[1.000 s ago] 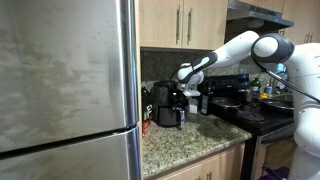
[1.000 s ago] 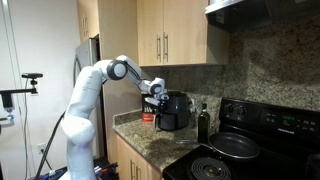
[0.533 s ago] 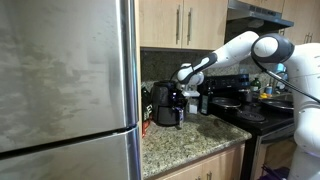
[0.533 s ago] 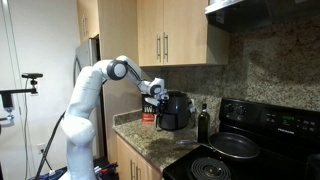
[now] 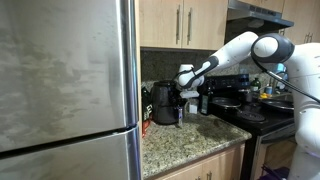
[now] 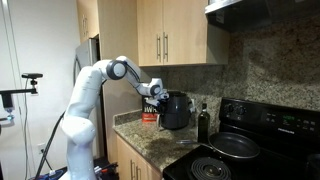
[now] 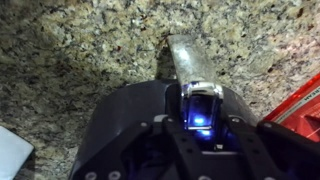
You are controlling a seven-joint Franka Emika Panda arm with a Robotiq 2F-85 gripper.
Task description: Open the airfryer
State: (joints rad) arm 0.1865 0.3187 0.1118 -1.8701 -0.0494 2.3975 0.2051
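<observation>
Gripper (image 6: 153,91), mid-frame, partly closed; airfryer (image 6: 177,110) sits immediately lower right, contact uncertain.

The speckled granite surface (image 5: 190,140) carries the black airfryer (image 6: 176,112) near its back edge. A red container (image 6: 147,116) stands just beside it, and a dark bottle (image 6: 203,125) towards the opposite side edge.

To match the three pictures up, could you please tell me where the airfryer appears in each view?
In an exterior view: airfryer mid-frame, just right of the fridge.
In an exterior view: airfryer mid-frame, left of the dark bottle.
Wrist view: airfryer fills the lower middle.
Shared landmark: the speckled granite countertop.
</observation>
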